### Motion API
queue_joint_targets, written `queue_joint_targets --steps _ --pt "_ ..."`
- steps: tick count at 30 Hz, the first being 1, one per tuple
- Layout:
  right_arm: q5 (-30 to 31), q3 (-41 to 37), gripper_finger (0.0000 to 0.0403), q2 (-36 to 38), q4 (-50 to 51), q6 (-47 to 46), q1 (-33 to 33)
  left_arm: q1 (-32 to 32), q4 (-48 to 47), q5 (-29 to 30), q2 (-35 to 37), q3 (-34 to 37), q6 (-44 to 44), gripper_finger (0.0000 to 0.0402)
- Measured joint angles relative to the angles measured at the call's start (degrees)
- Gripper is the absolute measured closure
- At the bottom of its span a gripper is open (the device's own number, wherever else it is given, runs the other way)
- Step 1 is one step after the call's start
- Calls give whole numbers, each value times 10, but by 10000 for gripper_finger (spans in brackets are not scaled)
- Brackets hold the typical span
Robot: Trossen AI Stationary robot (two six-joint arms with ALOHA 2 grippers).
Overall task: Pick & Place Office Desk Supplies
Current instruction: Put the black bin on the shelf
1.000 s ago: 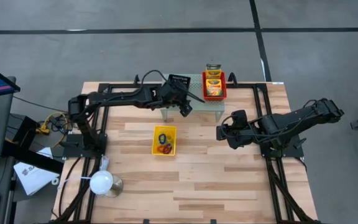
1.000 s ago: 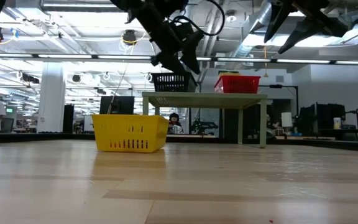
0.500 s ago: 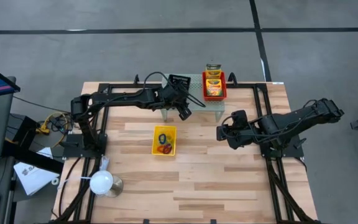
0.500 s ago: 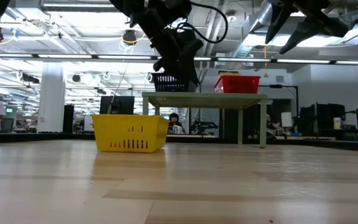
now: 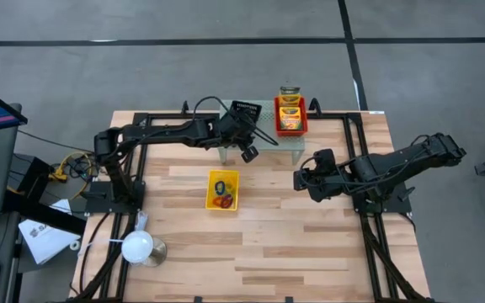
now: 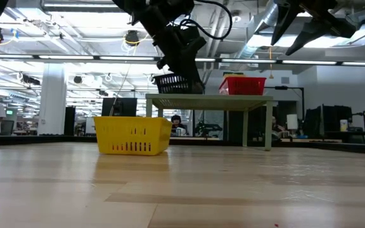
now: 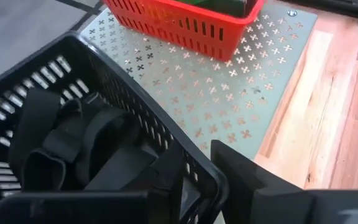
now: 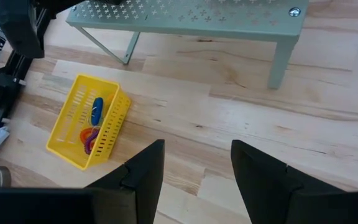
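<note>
Curled black straps (image 7: 82,146) lie in a black basket (image 5: 242,110) tilted on the pale green mesh shelf (image 5: 263,137), its near wall clamped between the fingers of the left gripper (image 5: 244,141); beside it on the shelf stands a red basket (image 5: 290,118) holding yellow-green crayon boxes (image 5: 289,112). Coloured ring bands (image 5: 222,199) rest in a yellow basket (image 5: 222,190) on the wooden table (image 5: 268,252) in front of the shelf. The right gripper (image 5: 303,179) hovers with fingers parted above the table, to the right of the yellow basket.

The left gripper (image 5: 244,148) is clamped on the black slotted plastic basket's (image 5: 243,110) wall, the red slotted plastic basket (image 5: 290,118) just beyond. Bare wooden table (image 5: 310,244) lies open below the spread-fingered right gripper (image 5: 298,178).
</note>
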State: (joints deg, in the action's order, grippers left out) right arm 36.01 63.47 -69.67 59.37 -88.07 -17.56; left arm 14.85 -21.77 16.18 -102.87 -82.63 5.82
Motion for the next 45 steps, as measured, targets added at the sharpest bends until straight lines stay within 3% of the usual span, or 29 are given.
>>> queue_joint_targets --steps 25,40,45 --pt "0 0 220 0 3 1 0 -37 -112 -14 24 0 -162 333" --pt "0 0 220 0 3 1 0 -11 -62 -31 52 2 -106 220" --pt "0 0 220 0 2 0 -6 -9 -42 -31 49 2 -94 204"
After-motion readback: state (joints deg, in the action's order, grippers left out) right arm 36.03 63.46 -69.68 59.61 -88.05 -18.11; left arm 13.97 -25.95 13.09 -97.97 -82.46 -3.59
